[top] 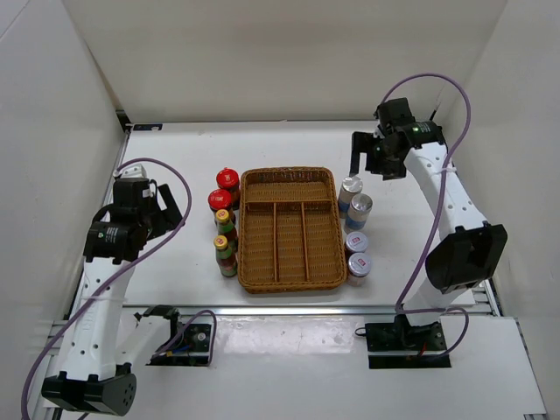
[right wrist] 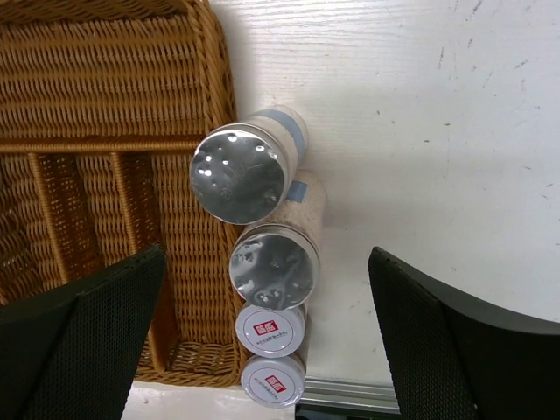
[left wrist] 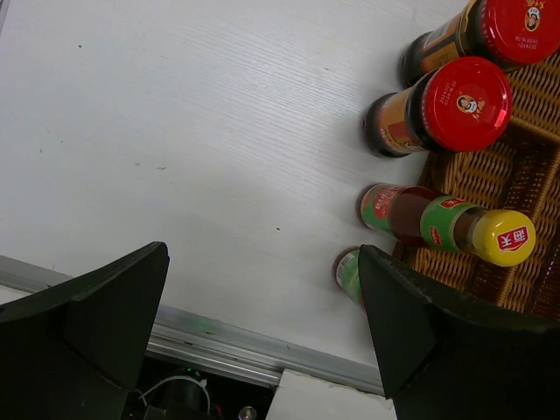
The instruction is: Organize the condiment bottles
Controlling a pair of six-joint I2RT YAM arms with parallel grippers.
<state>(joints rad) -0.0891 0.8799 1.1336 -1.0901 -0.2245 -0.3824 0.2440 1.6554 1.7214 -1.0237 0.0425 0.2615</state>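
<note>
A white worktop (top: 175, 149) carries a brown wicker divided tray (top: 289, 172) at its middle. Two red-lidded jars (top: 227, 178) and two slim yellow-capped bottles (top: 225, 220) stand in a row just beside the tray's left edge. Four silver- or white-topped jars (top: 359, 206) line its right edge.

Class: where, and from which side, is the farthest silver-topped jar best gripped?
Probably its upper body, from above, fingers on its open side and wicker tray side: the farthest silver-topped jar stands upright, a neighbour crowding its near side.

A robotics lab cell: plain white walls (top: 262, 61) boxing in a white table (top: 289, 144).
</note>
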